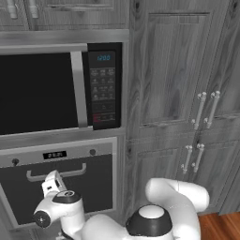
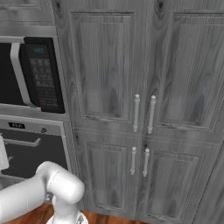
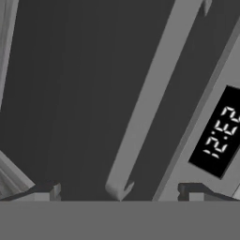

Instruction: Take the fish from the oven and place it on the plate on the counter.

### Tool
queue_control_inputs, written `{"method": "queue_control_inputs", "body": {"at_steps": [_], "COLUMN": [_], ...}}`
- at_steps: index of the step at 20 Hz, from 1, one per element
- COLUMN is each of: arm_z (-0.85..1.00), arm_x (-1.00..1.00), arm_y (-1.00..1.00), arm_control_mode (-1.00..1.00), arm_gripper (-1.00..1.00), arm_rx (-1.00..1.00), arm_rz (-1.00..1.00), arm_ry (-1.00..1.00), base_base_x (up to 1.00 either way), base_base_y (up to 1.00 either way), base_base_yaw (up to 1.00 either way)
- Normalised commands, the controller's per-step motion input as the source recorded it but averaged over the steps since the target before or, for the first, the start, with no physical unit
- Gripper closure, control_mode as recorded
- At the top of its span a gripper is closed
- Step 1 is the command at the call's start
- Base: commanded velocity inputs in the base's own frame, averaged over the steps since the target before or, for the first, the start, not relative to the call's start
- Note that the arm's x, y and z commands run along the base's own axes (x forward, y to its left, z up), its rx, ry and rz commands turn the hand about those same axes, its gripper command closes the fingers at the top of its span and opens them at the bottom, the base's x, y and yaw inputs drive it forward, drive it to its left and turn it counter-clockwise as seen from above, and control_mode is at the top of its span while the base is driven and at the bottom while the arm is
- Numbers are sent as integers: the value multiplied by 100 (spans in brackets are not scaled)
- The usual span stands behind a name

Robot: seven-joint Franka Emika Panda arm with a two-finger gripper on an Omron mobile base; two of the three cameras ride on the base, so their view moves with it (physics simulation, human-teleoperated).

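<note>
We see a wall of grey wood-grain cabinets (image 1: 187, 93) with a black-fronted microwave (image 1: 56, 89) built in at the left. Directly below it sits the oven (image 1: 61, 183), its dark glass door shut, with a small lit display (image 1: 54, 154) above a silver bar handle (image 1: 58, 174).

Our white arm bends low in front of the oven, and the gripper (image 1: 51, 183) is raised just in front of the door, near the handle.

In the hand view the handle (image 3: 150, 98) runs diagonally across the dark glass, and the display (image 3: 219, 133) sits to its right. The two fingers (image 3: 44, 191) stand well apart, one on each side of the handle's end, holding nothing. A strip of wooden floor (image 1: 220, 227) shows at the lower right.
</note>
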Motion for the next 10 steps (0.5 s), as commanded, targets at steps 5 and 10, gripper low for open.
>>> {"method": "queue_control_inputs", "body": {"at_steps": [5,10], "arm_z": [-1,0], "arm_x": [42,16], "arm_y": [2,6], "arm_control_mode": [-100,-100], "arm_gripper": [-100,-100], "arm_rx": [-3,-2], "arm_rz": [3,0], "arm_ry": [0,0], "base_base_x": [0,0], "base_base_y": [0,0], "base_base_yaw": [0,0]}}
